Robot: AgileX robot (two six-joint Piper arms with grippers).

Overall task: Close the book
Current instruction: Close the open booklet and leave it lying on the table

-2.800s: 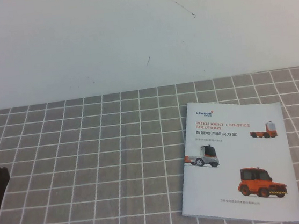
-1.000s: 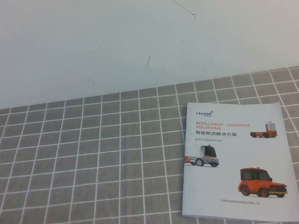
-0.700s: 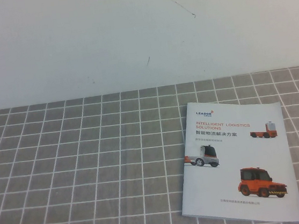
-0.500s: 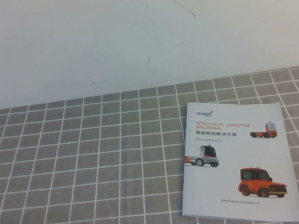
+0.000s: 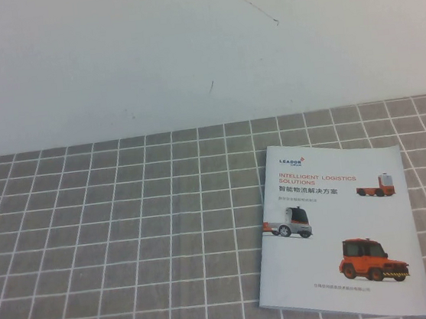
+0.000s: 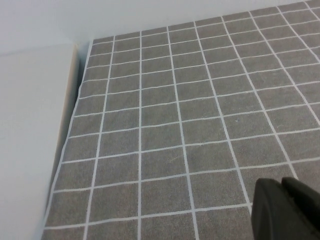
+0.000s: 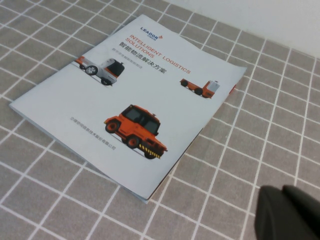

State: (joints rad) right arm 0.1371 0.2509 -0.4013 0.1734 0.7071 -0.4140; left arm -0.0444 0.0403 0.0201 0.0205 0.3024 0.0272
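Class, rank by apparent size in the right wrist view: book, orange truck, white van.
Book; orange truck, nearer the camera; white van. Right claw hovers beside the book, left claw over the mat.

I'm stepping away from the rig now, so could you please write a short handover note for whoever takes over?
Book: closed, cover up, flat on the checked cloth, on the robot's right side.
Left gripper: above bare cloth near its left edge, touching nothing.
Right gripper: above the cloth beside the book, not touching it.
Done: the book is closed.
Left: nothing that shows; both arms are out of the high view.
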